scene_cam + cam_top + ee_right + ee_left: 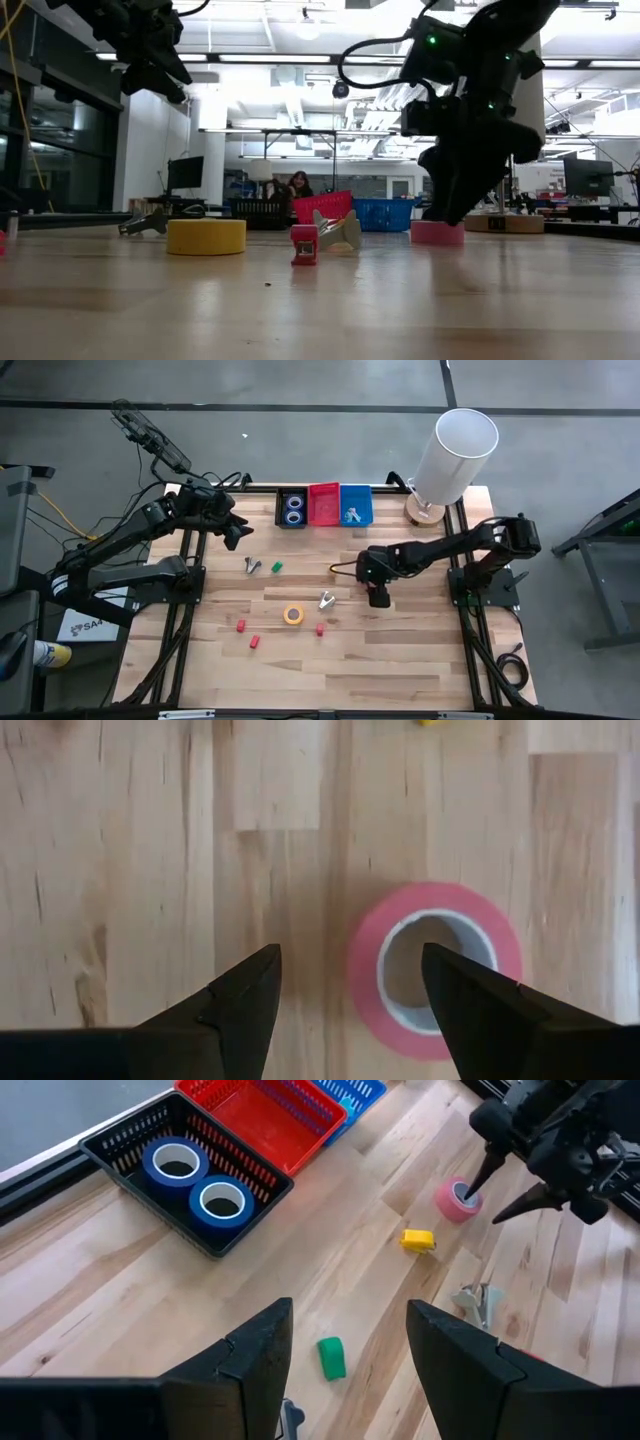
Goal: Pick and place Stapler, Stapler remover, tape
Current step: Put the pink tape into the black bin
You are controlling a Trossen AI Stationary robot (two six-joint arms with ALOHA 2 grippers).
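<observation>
- Pale butcher-block table [400, 660] fills my feed; glossy yellow tape ring [293, 615] lies flat nearest, red blocks [254, 642] scattered around it.
- My right gripper [350, 995] hovers fingers apart over the pink tape [436, 968], one finger overlapping its rim.
- Farther off, my left gripper [348, 1342] waits, fingers spread; two blue rolls [198, 1183] sit inside the black basket [125, 1140].
</observation>
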